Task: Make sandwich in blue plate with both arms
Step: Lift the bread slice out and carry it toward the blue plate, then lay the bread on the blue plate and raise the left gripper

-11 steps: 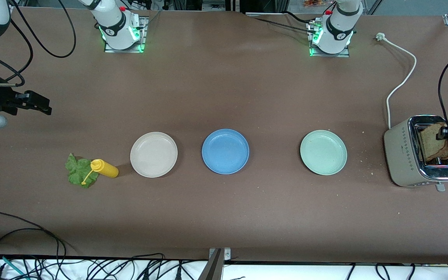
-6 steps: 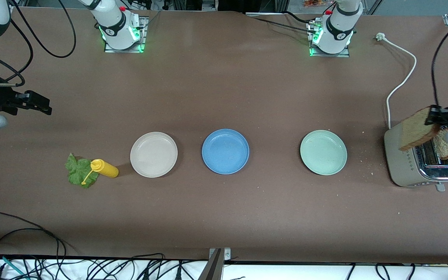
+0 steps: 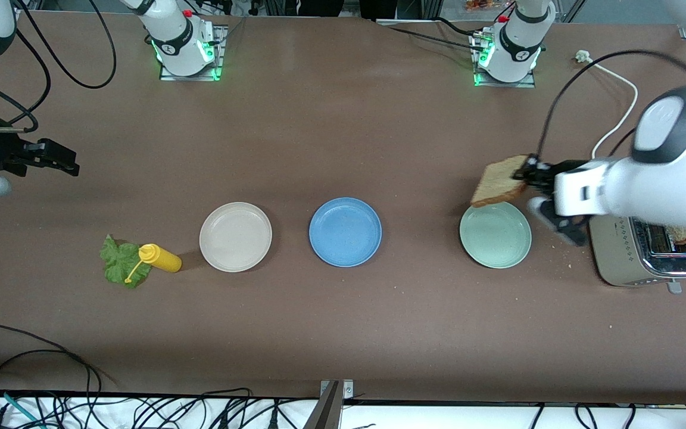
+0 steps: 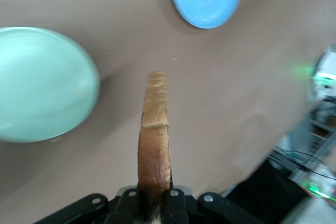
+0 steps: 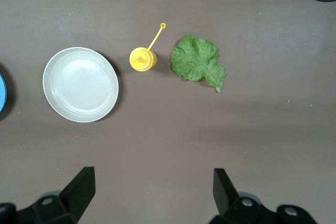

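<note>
Left gripper (image 3: 526, 174) grasps a brown bread slice (image 3: 498, 181) by its edge, over the mint-green plate's (image 3: 495, 233) rim, free end toward the blue plate (image 3: 345, 232). Left wrist view shows the slice (image 4: 154, 145) edge-on. Right gripper (image 5: 152, 190), waiting, fingers spread, above the crinkly lettuce leaf (image 5: 198, 62) and yellow squeeze bottle (image 5: 143, 59)

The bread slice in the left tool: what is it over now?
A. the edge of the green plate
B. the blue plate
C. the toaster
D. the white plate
A: in the front view the bread slice, held in the left tool, hangs over the edge of the green plate, well short of the blue plate.
</note>
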Controlling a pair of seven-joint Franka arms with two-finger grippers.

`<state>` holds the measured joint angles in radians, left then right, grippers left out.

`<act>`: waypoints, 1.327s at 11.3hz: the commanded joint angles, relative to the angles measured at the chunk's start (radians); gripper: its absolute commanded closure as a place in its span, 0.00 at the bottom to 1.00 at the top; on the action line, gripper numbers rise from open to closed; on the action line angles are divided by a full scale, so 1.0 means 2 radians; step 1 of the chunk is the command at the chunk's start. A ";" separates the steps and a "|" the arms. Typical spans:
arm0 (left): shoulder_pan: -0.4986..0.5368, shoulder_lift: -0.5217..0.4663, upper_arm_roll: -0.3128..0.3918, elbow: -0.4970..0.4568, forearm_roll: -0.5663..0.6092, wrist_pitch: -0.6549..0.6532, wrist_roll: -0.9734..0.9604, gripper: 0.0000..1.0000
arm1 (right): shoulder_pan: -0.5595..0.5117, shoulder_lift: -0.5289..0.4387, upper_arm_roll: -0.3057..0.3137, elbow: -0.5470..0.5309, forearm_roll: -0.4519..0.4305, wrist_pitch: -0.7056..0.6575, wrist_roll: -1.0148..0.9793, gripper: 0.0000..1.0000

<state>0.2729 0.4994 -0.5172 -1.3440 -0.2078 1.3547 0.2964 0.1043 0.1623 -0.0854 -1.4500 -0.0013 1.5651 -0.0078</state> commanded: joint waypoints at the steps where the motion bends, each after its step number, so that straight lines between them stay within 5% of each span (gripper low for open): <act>1: -0.044 0.098 -0.001 0.019 -0.127 0.075 -0.014 1.00 | -0.001 -0.005 0.001 0.002 0.006 -0.004 0.003 0.00; 8: -0.148 0.221 0.000 0.018 -0.270 0.335 -0.003 0.96 | -0.001 -0.005 0.001 0.001 0.006 -0.004 0.003 0.00; 13: -0.172 0.254 0.001 0.003 -0.269 0.391 0.044 0.90 | -0.001 -0.005 0.001 0.002 0.006 -0.004 0.003 0.00; 14: -0.172 0.254 0.004 -0.001 -0.266 0.391 0.044 0.60 | -0.001 -0.005 0.001 0.002 0.006 -0.004 0.003 0.00; 15: -0.173 0.256 0.010 -0.005 -0.265 0.392 0.044 0.01 | -0.001 -0.005 0.001 0.002 0.006 -0.004 0.003 0.00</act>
<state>-0.0664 1.0076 -0.5171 -1.3431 -0.7098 2.1263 0.3443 0.1045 0.1617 -0.0855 -1.4493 -0.0012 1.5651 -0.0078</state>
